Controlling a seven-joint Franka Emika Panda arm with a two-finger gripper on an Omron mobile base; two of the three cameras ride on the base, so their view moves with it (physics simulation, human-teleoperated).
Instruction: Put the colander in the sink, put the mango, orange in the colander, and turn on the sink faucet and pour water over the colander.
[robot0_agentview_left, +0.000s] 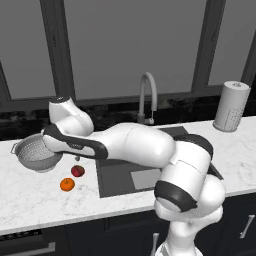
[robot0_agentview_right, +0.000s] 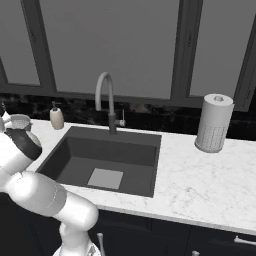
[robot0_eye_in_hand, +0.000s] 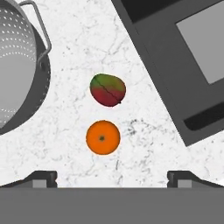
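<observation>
My end effector (robot0_eye_in_hand: 112, 178) hung with jaws wide apart and empty above the surface (robot0_eye_in_hand: 78, 52); the orange (robot0_eye_in_hand: 103, 137) and mango (robot0_eye_in_hand: 107, 90) lay below, the colander (robot0_eye_in_hand: 19, 65) beside them, outside the sink (robot0_eye_in_hand: 175, 57); I judged its near handle the sensible grip.

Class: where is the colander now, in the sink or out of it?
Out. The colander stands upright on the marble counter left of the sink, whose basin is empty; the mango and orange lie beside it.
</observation>
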